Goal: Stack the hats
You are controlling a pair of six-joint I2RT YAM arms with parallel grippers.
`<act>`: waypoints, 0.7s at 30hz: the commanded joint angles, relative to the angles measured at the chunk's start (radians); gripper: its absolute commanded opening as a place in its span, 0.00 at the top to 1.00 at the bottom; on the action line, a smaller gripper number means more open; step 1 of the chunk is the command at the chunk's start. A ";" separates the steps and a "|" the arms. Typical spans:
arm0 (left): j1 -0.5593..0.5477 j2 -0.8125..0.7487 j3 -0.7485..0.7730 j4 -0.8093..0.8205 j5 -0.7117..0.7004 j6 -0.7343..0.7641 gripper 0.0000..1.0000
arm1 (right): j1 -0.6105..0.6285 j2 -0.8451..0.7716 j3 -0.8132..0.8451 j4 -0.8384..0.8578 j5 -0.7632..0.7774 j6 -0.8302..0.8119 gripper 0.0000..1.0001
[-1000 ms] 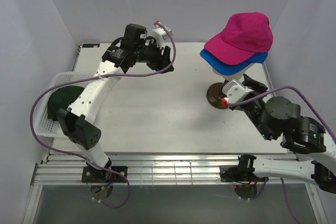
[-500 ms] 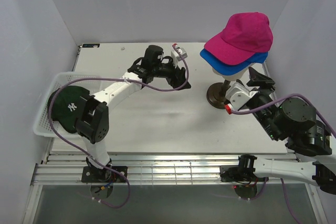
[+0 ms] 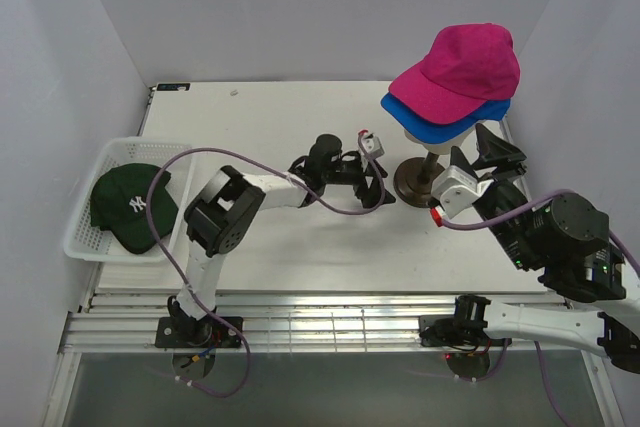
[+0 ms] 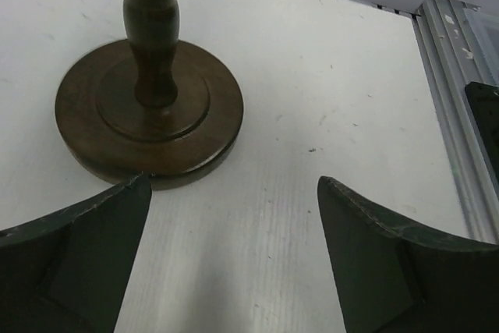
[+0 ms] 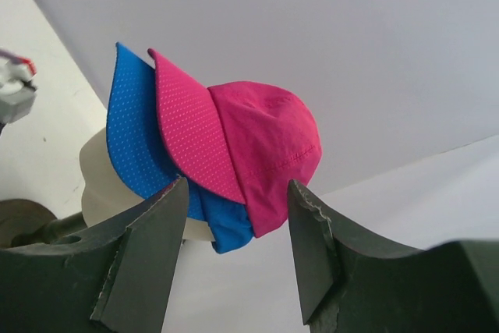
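Hat stack point(image 3: 458, 69), brims pointing left

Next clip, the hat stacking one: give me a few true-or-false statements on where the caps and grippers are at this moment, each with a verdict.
1. The pink cap sits on top of the blue cap. True.
2. The green cap lies on the bare table. False: it lies in the white basket.
3. The left gripper holds a cap. False: it is open and empty, low beside the stand's brown base.
4. The right gripper has its jaws apart with nothing between them. True.
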 commanded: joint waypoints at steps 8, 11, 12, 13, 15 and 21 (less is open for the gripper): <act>-0.027 0.230 0.024 0.790 -0.082 -0.127 0.02 | 0.000 0.021 0.028 0.203 0.046 -0.030 0.40; -0.044 0.282 0.137 0.726 -0.170 -0.145 0.02 | 0.000 0.053 0.060 0.172 0.074 -0.027 0.41; -0.047 0.322 0.206 0.694 -0.176 -0.150 0.02 | 0.001 0.061 0.066 0.163 0.083 -0.025 0.41; -0.056 0.339 0.241 0.676 -0.184 -0.154 0.02 | 0.000 0.073 0.071 0.159 0.085 -0.025 0.41; -0.068 0.395 0.357 0.586 -0.185 -0.150 0.02 | 0.000 0.081 0.072 0.152 0.088 -0.025 0.41; -0.096 0.506 0.528 0.467 -0.182 -0.148 0.02 | 0.000 0.076 0.074 0.151 0.097 -0.036 0.41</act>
